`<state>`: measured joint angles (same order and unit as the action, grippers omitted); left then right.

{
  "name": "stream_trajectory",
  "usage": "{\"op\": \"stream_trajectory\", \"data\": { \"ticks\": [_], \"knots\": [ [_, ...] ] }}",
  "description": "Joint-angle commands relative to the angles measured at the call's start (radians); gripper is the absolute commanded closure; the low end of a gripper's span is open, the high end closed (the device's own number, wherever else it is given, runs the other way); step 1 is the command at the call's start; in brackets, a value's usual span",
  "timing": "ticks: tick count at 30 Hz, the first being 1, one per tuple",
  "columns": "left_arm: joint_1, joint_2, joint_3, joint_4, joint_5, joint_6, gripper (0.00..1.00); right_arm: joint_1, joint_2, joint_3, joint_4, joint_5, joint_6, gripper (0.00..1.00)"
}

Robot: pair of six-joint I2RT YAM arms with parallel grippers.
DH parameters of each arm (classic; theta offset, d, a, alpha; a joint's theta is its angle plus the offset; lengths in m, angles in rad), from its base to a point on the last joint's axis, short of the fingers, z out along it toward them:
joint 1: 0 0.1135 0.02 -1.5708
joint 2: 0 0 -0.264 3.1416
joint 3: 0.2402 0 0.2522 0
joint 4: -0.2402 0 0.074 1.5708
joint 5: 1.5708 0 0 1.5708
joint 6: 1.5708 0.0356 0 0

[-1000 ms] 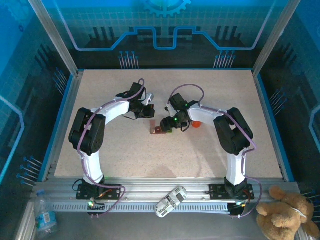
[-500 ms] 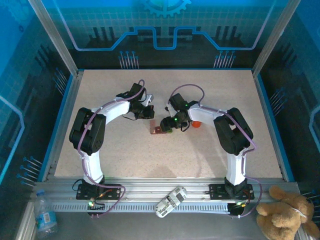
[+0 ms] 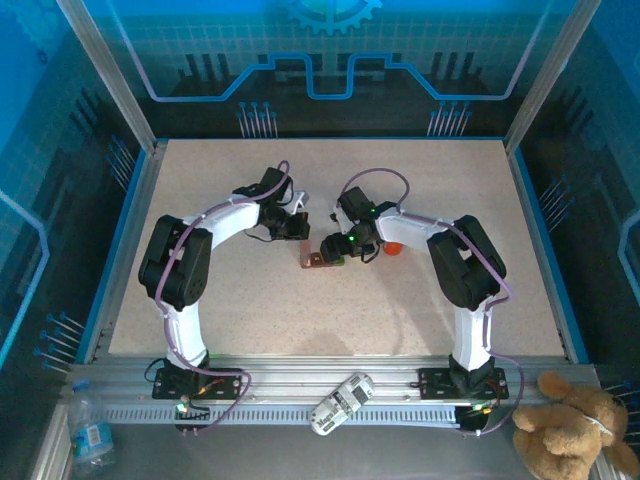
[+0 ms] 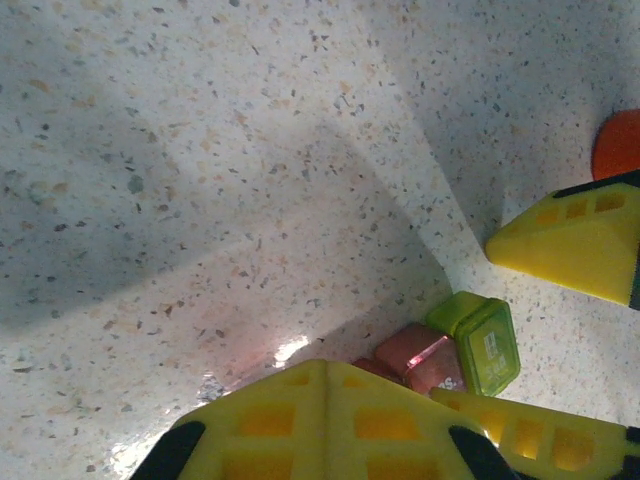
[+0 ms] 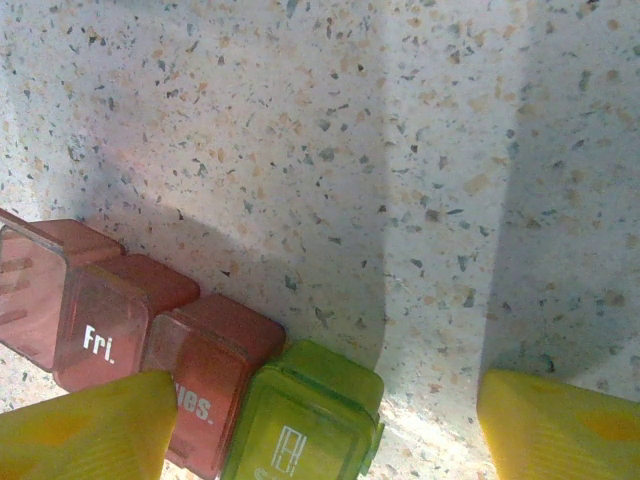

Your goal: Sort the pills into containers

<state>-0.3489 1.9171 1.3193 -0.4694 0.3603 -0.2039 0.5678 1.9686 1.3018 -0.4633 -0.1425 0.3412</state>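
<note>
Speckled table, red-and-green containers lettered "Fri.", right claw spread wide

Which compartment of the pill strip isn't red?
The end compartment: it is green, while the other compartments joined to it are dark red.

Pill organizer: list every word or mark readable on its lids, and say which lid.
"Fri." on a dark red lid.
"es." on the next red lid, its start hidden behind a yellow finger.
Green lid: white symbol, too blurred to read.
</note>
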Motion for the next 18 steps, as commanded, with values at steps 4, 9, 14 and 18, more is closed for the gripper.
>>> {"op": "stream_trajectory", "data": {
  "ticks": [4,9,14,18],
  "knots": [
    [-0.023,-0.067,-0.038,-0.030,0.043,0.004,1.00,-0.013,0.039,-0.007,-0.006,0.003,0.013,0.20],
    [-0.036,-0.101,-0.071,-0.021,0.038,-0.004,1.00,-0.014,0.039,-0.007,-0.006,0.004,0.014,0.20],
    [-0.044,-0.136,-0.108,-0.014,0.034,-0.011,1.00,-0.017,0.042,-0.009,-0.006,0.004,0.016,0.20],
    [-0.046,-0.152,-0.147,-0.002,0.032,-0.016,1.00,-0.017,0.042,-0.010,-0.003,0.003,0.018,0.20]
  ]
}}
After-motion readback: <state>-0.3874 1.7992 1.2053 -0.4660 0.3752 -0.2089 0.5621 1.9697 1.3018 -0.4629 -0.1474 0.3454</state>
